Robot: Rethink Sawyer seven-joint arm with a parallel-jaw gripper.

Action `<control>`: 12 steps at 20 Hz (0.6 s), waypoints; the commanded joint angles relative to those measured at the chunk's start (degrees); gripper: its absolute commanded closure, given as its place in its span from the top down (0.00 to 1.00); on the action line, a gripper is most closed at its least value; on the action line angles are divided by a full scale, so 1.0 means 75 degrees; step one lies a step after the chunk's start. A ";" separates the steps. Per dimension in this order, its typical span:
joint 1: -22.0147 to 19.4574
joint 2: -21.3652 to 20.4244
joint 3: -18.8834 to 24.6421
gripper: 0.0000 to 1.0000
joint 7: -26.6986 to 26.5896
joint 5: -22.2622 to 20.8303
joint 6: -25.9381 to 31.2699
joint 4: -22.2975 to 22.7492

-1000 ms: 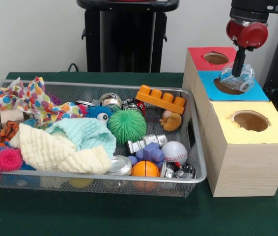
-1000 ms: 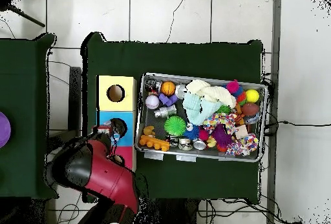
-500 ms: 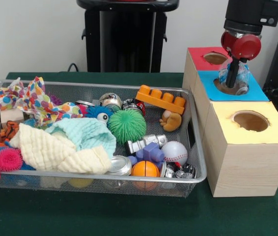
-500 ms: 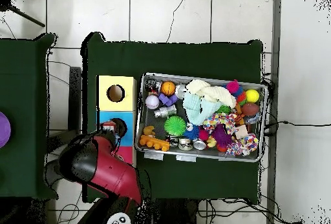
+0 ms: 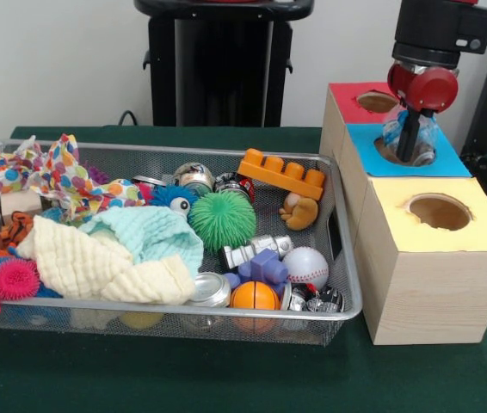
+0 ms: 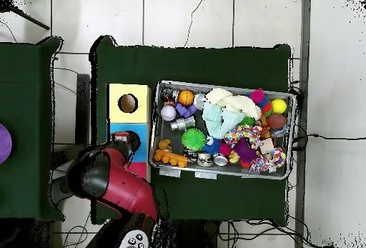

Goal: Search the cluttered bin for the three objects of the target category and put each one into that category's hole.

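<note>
My gripper (image 5: 408, 151) hangs over the hole of the blue-topped box (image 5: 450, 160), shut on a crumpled clear plastic bottle (image 5: 425, 132) with blue markings. The bottle's lower part sits in the hole, and one black finger (image 5: 406, 138) shows in front of it. In the overhead view the red arm (image 6: 107, 181) covers the gripper and most of the blue box (image 6: 141, 132). The wire bin (image 5: 348, 284) to the left holds metal cans (image 5: 194, 176), a baseball (image 5: 306, 267), a green spiky ball (image 5: 223, 220), an orange brick (image 5: 281, 173) and cloths (image 5: 97, 258).
A red-topped box (image 5: 347, 93) stands behind the blue one and a yellow-topped box (image 5: 476, 228) in front, each with a round hole. The three boxes stand close against the bin's right side. A black pedestal (image 5: 222, 60) rises behind the table.
The gripper has carried the plastic bottle a little left and down, from beside the blue hole's rim to sitting in the hole. The bin's contents have not moved.
</note>
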State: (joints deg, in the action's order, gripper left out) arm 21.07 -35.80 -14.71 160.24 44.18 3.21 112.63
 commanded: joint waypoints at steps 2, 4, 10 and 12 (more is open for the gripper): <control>-0.0371 0.0467 0.1112 0.00 0.1341 -0.0121 -0.0583 0.0431; -0.0349 0.0537 0.1097 0.00 0.1351 -0.0088 -0.0614 0.0402; -0.0305 0.0618 0.1051 0.00 0.1343 -0.0014 -0.0602 0.0371; -0.0259 0.0629 0.1008 0.00 0.1344 0.0027 -0.0550 0.0363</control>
State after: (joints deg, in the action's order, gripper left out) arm 20.42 -35.73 -13.14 160.24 44.19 0.78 112.67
